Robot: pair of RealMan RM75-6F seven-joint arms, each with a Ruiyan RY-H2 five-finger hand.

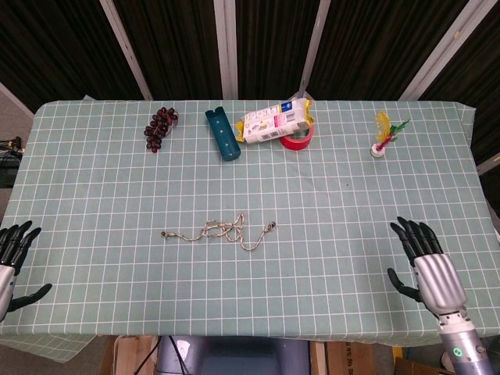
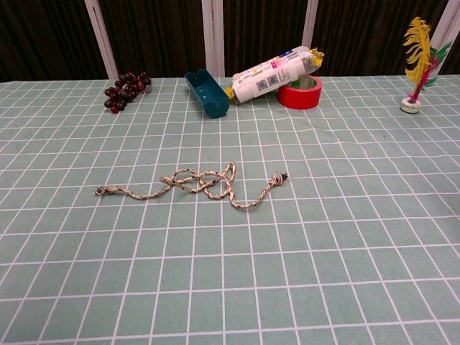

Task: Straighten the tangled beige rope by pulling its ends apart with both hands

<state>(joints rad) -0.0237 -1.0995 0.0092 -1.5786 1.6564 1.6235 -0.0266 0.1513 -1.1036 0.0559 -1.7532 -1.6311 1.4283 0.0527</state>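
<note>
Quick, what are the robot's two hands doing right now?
Left hand: open, holding nothing.
Right hand: open, holding nothing.

Head view: I look steeply down from above the near edge of the table (image 1: 94,187), taking in nearly its whole top to the far edge, both near corners cut off. Chest view: I look from lower and closer, facing across the table (image 2: 359,273) toward the far edge, its side edges cut off. Both views share the middle of the top and the far-edge row
</note>
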